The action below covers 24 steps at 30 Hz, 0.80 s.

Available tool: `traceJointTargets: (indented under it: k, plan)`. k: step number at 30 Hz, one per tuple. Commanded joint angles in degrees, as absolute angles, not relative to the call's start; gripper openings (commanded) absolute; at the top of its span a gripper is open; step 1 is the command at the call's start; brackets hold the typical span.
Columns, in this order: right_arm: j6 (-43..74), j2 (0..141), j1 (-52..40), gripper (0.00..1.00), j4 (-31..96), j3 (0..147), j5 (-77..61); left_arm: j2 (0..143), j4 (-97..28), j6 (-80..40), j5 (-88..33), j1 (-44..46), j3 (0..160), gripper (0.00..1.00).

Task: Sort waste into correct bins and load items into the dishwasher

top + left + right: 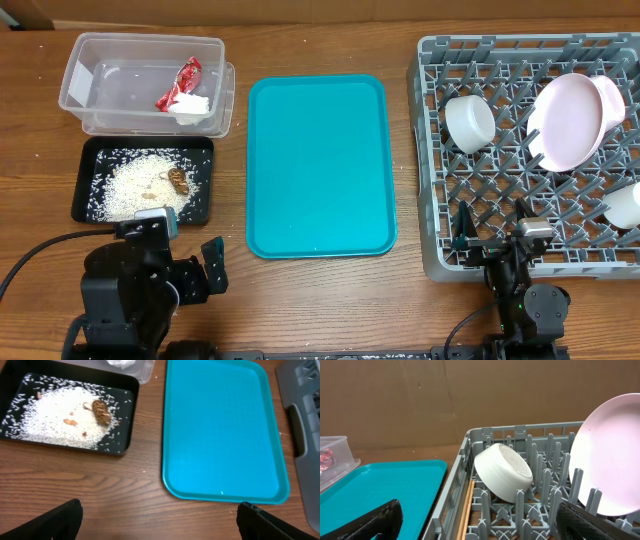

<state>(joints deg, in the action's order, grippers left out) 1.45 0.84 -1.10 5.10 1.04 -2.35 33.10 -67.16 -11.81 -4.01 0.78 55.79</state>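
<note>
Both the left gripper (pixel 159 508) and the right gripper (pixel 479 508) hung with fingers spread wide, holding nothing. Around them the sorting looked finished: snack wrapper (pixel 178 85) in the clear tub (pixel 75 75), rice (pixel 55 415) and brown lump (pixel 101 411) in the black tray (pixel 125 435), white bowl (pixel 504 472), pink plate (pixel 570 120) and chopsticks (pixel 468 505) in the grey dish rack (pixel 500 180), nothing left on the teal tray (pixel 225 425).

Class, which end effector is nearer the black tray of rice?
Left. The left end effector is beside the black tray; the right end effector is far across, at the dish rack.

Bright, even lighting from overhead; soft shadows, all views reasonably sharp.
</note>
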Motion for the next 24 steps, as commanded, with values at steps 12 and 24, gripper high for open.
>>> traceJointTargets:
  k: [12, 24]
  plan:
    - [1.3, 0.2, -0.6, 1.00, 4.6, 0.5, -2.2, 6.7, -34.6, -11.2, 1.5, 2.0, 21.5, 1.00]
    - [1.3, 0.2, -0.6, 1.00, 4.6, 0.5, -2.2, 0.2, 2.1, -4.6, 1.5, 2.0, 1.5, 1.00]
